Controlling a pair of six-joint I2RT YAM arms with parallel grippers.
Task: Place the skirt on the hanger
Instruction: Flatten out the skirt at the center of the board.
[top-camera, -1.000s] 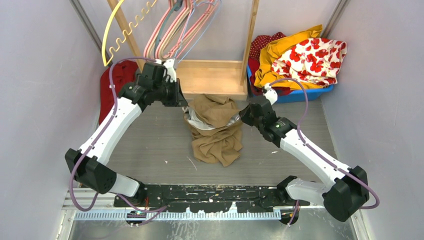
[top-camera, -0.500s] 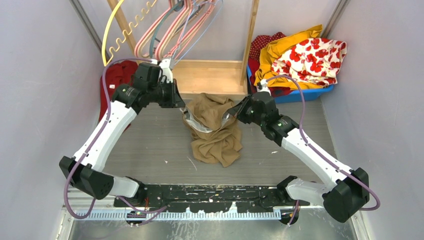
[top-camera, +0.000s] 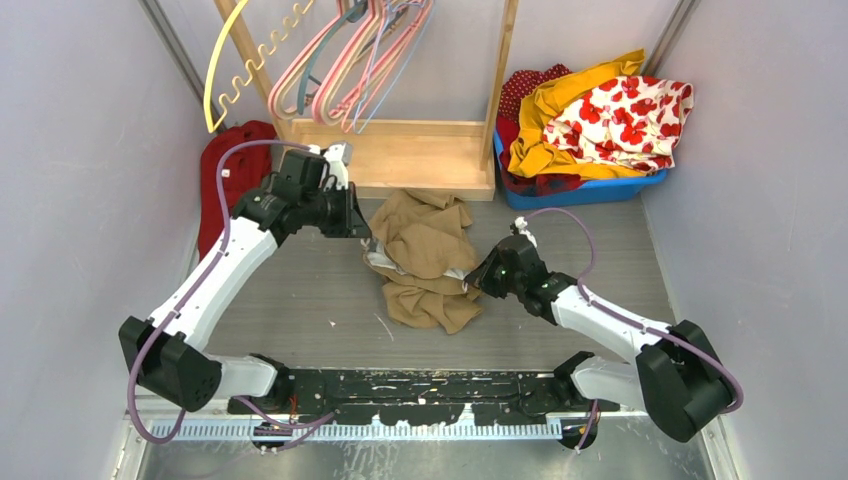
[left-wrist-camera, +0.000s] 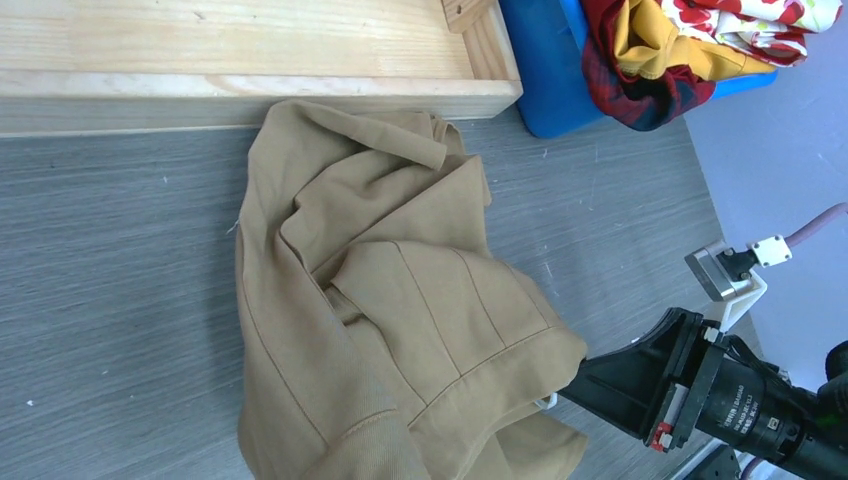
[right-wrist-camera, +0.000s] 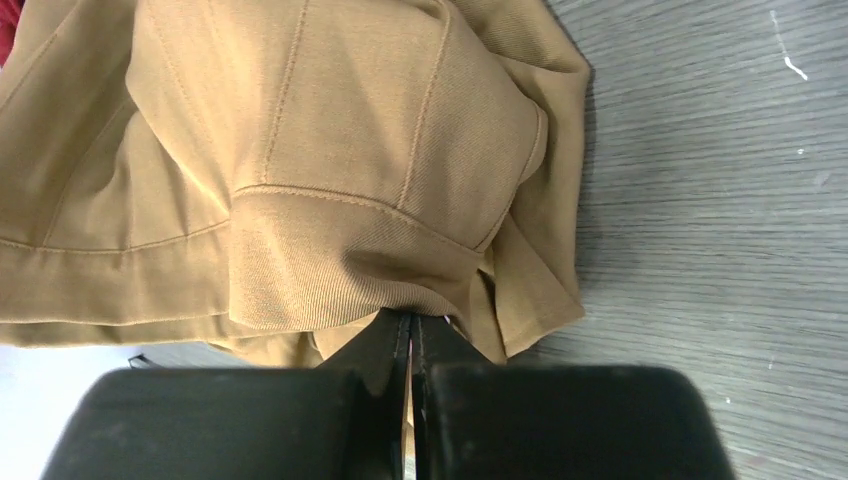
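A tan skirt (top-camera: 425, 260) lies bunched on the grey table, in front of the wooden rack. My left gripper (top-camera: 366, 238) is at its left edge, shut on the skirt; its fingers are hidden under the cloth (left-wrist-camera: 380, 300) in the left wrist view. At the skirt's right edge, my right gripper (top-camera: 474, 282) is low over the table. In the right wrist view its jaws (right-wrist-camera: 410, 322) are pressed together on a fold of the skirt (right-wrist-camera: 330, 150). Bits of white (top-camera: 385, 262) show under the folds. Several pink and grey hangers (top-camera: 340, 60) hang on the rack behind.
The wooden rack base (top-camera: 420, 155) stands just behind the skirt. A blue bin (top-camera: 600, 190) piled with red, yellow and floral clothes is at the back right. A red garment (top-camera: 225, 170) lies at the back left, under a yellow wavy hanger (top-camera: 225, 70). Walls close in on both sides.
The right gripper came down with its side of the skirt. The right arm dropped low and pulled toward the near edge. The skirt, held up before, now sags onto the table.
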